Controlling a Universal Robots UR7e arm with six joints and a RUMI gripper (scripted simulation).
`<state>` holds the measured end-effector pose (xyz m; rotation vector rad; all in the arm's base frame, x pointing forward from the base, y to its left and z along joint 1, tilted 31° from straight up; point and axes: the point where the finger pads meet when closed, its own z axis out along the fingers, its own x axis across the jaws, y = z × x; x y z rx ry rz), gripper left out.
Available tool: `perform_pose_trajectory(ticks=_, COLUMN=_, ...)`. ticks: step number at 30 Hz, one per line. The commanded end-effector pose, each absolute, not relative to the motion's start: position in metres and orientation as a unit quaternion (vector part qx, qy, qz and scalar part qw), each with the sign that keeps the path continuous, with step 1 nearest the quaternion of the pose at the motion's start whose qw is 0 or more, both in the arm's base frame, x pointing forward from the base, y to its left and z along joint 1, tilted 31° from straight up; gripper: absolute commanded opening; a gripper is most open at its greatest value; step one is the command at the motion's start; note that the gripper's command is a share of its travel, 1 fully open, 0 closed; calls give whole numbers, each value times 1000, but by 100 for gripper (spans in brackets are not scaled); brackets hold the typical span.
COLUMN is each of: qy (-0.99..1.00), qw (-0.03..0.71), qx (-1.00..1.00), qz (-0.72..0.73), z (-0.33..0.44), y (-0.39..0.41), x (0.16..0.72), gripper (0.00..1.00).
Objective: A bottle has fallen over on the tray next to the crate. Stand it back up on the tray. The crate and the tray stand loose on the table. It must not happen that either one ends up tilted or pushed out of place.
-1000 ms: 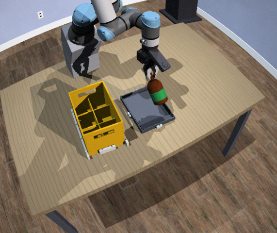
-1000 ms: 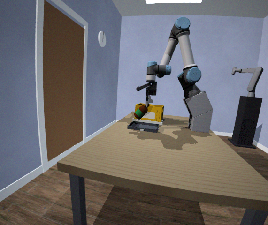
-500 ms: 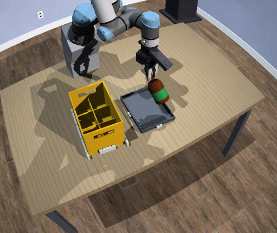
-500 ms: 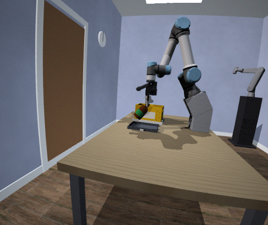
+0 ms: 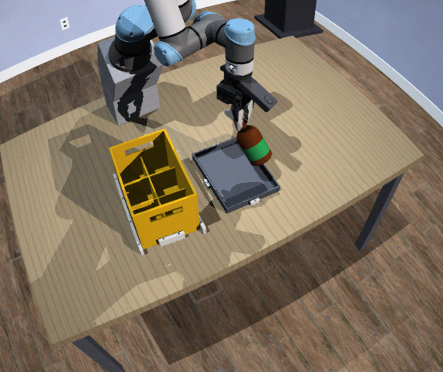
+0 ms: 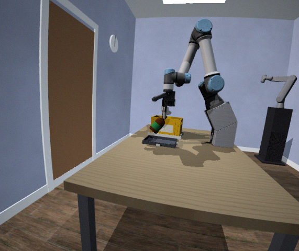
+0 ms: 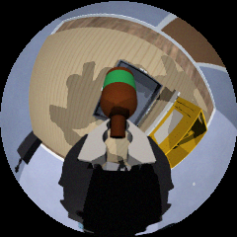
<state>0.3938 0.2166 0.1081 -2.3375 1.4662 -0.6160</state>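
The brown bottle point(image 5: 250, 138) point(image 6: 158, 122) point(image 7: 118, 99) with a green band hangs tilted in the air above the tray, its neck up at the fingers and its base pointing down and away. My gripper point(image 5: 243, 125) point(image 6: 164, 117) point(image 7: 118, 119) is shut on the bottle's neck. The dark grey tray point(image 5: 229, 207) point(image 6: 158, 143) point(image 7: 154, 95) lies flat on the table below the bottle; in the exterior view a gap shows between the bottle and the tray.
The yellow crate point(image 5: 165, 222) point(image 6: 177, 129) point(image 7: 174, 154) with inner dividers stands beside the tray, a narrow gap between them. White brackets point(image 5: 171, 239) sit along the crate's foot, and small white blocks point(image 5: 254, 201) at the tray's edges. The wooden table point(image 5: 333, 120) bears all.
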Motion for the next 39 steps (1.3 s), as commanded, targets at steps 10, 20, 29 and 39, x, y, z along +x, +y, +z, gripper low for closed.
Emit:
perform_pose_trajectory(ticks=10, qy=511, qw=157, qx=-817, qz=-216, z=109, y=217, x=394, gripper=0)
perform_pose_trajectory(ticks=20, qy=511, qw=157, qx=-817, qz=-216, z=109, y=217, x=394, gripper=0)
perform_pose_trajectory(ticks=29, qy=511, qw=157, qx=-817, qz=-216, z=109, y=217, x=394, gripper=0)
perform_pose_trajectory(ticks=39, qy=498, qw=154, qx=-825, qz=-218, z=109, y=217, x=394, gripper=0)
